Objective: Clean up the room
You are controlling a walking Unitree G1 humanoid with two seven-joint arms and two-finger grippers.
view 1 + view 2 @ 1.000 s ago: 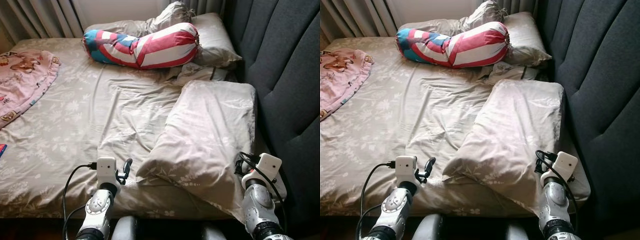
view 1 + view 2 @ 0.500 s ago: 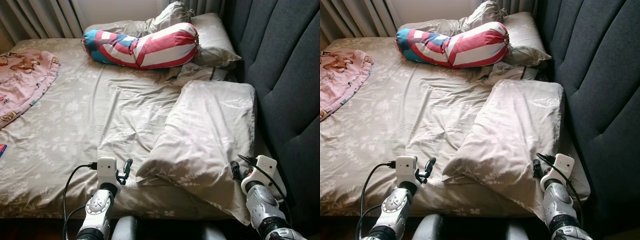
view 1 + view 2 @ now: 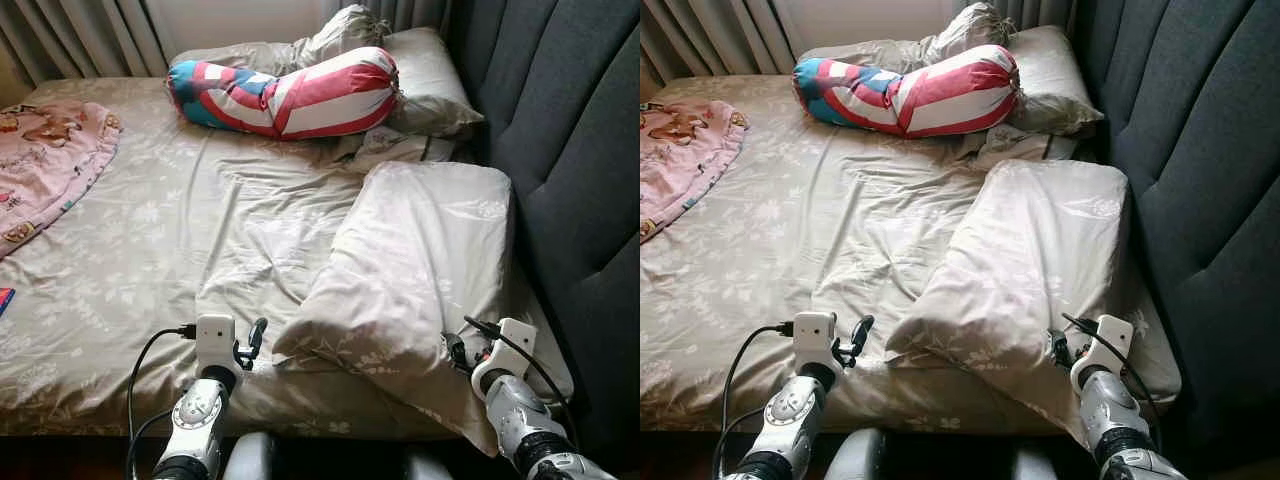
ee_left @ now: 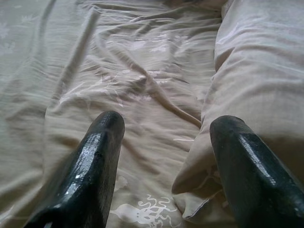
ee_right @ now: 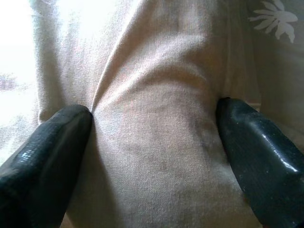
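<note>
Near pillow (image 3: 420,260) on the bed (image 3: 150,250), against the headboard (image 3: 570,150) at right; bolster (image 3: 285,92) and far pillow (image 3: 425,75) behind; blanket (image 3: 45,165) at left; left gripper (image 3: 255,335) beside the near pillow's corner, right gripper (image 5: 152,142) apparently pressed into its edge.

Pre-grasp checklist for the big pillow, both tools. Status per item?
1. Right tool open, fingers either side of a fold of the big pillow: ok.
2. Right fingers closed on the fabric: not ok, not yet clamped.
3. Left tool open: ok.
4. Left tool at the pillow's near corner: ok, corner sits by one finger.
5. Left tool contact with the pillow: cannot tell.
6. Striped bolster off the pillow: ok, lying apart near the headboard.
</note>
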